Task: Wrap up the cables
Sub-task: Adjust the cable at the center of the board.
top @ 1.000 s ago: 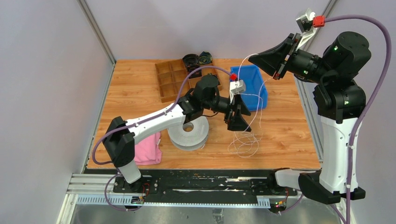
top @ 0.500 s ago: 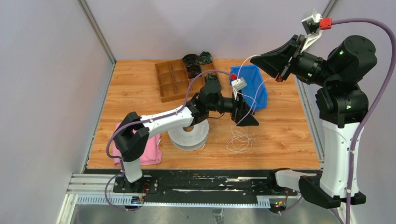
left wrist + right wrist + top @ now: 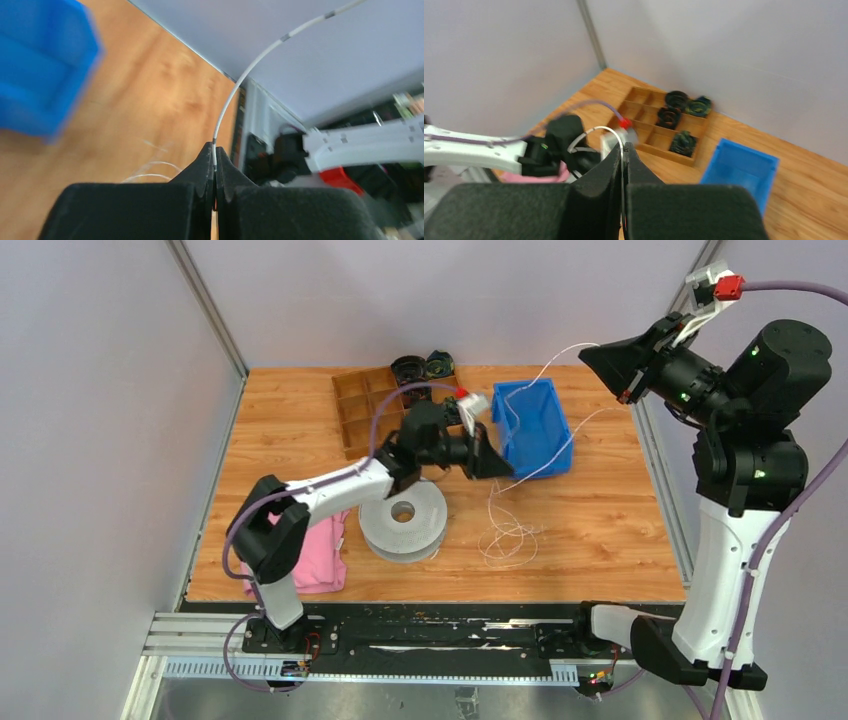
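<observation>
The cable [image 3: 505,540] is a thin white wire, with slack loops lying on the wooden table in front of the blue bin. One strand [image 3: 560,445] rises from my left gripper toward my right gripper. My left gripper [image 3: 503,472] hovers beside the bin's left front corner, shut on the cable. In the left wrist view the wire [image 3: 240,82] leaves the pinched tips [image 3: 214,150] and curves up to the right. My right gripper [image 3: 587,352] is held high at the right, shut on the cable. The wire [image 3: 596,129] arcs leftward out of its tips [image 3: 622,146].
A blue bin [image 3: 535,425] sits at the back centre. A wooden compartment tray [image 3: 360,415] holds dark coiled bundles [image 3: 412,370]. A grey spool [image 3: 403,523] and a pink cloth [image 3: 318,560] lie at the front left. Walls close in the left and right sides.
My left gripper went from open to shut on the cable and moved left and back toward the tray. My right arm swung right, drawing the wire out.
</observation>
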Robot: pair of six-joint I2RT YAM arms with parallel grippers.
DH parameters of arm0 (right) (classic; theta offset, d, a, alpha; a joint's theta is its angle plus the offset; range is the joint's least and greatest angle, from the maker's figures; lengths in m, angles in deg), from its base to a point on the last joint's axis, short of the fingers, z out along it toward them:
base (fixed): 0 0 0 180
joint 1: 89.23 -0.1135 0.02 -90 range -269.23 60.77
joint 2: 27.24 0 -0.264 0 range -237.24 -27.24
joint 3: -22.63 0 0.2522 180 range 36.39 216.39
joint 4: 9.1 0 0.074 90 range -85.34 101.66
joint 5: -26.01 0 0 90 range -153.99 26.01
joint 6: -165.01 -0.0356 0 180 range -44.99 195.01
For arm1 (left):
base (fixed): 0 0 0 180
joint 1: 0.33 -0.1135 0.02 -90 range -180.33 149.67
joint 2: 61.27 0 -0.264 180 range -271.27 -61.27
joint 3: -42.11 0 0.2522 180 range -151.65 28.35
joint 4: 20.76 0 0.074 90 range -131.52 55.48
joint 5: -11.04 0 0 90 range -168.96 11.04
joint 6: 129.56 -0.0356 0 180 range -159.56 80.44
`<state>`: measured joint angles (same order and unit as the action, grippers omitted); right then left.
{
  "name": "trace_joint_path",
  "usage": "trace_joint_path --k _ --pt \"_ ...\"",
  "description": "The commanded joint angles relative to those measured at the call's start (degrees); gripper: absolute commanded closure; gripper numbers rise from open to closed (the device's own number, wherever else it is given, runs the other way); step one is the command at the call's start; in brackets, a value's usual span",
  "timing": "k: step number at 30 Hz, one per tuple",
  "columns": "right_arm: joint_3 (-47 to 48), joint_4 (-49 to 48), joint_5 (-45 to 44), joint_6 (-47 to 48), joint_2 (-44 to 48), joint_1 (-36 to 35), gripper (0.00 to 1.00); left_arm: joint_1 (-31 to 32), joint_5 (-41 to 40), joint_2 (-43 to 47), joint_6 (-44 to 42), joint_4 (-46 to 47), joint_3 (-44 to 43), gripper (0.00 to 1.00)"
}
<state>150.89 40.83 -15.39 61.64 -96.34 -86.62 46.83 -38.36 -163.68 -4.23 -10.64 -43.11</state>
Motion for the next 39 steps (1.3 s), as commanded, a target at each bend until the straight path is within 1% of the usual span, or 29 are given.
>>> trace_joint_path --k 1,3,6,8,10,12,14,16,18,20,22,25,27,30,34,37,39 --pt "5.3 10.9 -13.2 12.0 0.1 1.5 0.99 -10.8 -6.8 9.7 -5.5 -6.6 -5.8 1.00" --pt "7.2 14.1 -17.4 16.4 -0.1 1.4 0.99 -15.8 -10.8 11.6 -8.2 -12.5 -9.8 1.00" --pt "9.3 18.2 -18.9 21.3 -0.4 1.4 1.00 -19.9 -18.7 13.7 -15.5 -22.4 -16.3 1.00" --pt "9.9 19.6 -19.4 22.9 -0.3 1.4 0.99 -21.2 -24.2 14.7 -20.4 -27.6 -20.1 0.99" --pt "10.3 20.2 -22.1 24.6 -0.3 1.4 0.99 -21.7 -28.8 15.7 -25.3 -32.3 -24.2 1.00" --pt "11.5 20.8 -27.0 27.2 -0.6 1.4 1.00 -21.8 -32.0 17.1 -30.3 -34.3 -26.6 1.00" --pt "13.7 21.3 -33.1 30.5 -1.3 1.5 0.99 -21.8 -34.2 18.6 -33.3 -35.2 -28.4 0.99" --pt "15.5 20.9 -38.8 33.3 -1.9 1.4 0.99 -21.8 -33.9 19.4 -34.6 -36.7 -31.2 1.00" --pt "16.0 20.1 -42.4 35.3 -2.0 1.5 0.99 -21.8 -32.4 19.6 -34.1 -38.1 -34.1 1.00" --pt "15.5 19.0 -45.6 37.4 -1.9 1.4 0.99 -21.8 -31.8 19.4 -33.9 -39.2 -36.6 1.00" --pt "14.0 17.3 -49.7 39.6 -1.5 1.4 0.99 -21.8 -33.3 19.1 -34.0 -40.0 -38.0 1.00" --pt "9.4 12.1 -58.8 43.6 0.4 1.4 0.99 -21.8 -34.6 18.9 -33.8 -39.9 -37.4 1.00" --pt "6.3 8.4 -63.3 46.1 1.9 1.5 0.99 -21.8 -32.3 18.5 -32.5 -38.8 -35.7 1.00" --pt "3.1 2.3 -70.1 51.2 3.2 1.4 0.99 -21.8 -29.6 17.1 -29.8 -38.1 -35.3 1.00" --pt "0.2 -5.9 -81.9 62.1 2.0 1.4 1.00 -21.8 -26.1 15.6 -27.2 -36.9 -34.6 1.00" --pt "-3.7 -11.9 -85.1 66.8 1.7 1.4 0.99 -21.7 -21.0 14.7 -23.9 -34.5 -32.7 1.00" --pt "-4.9 -13.3 -85.8 68.1 1.0 1.4 0.99 -21.3 -18.5 13.7 -21.7 -32.7 -31.1 1.00"
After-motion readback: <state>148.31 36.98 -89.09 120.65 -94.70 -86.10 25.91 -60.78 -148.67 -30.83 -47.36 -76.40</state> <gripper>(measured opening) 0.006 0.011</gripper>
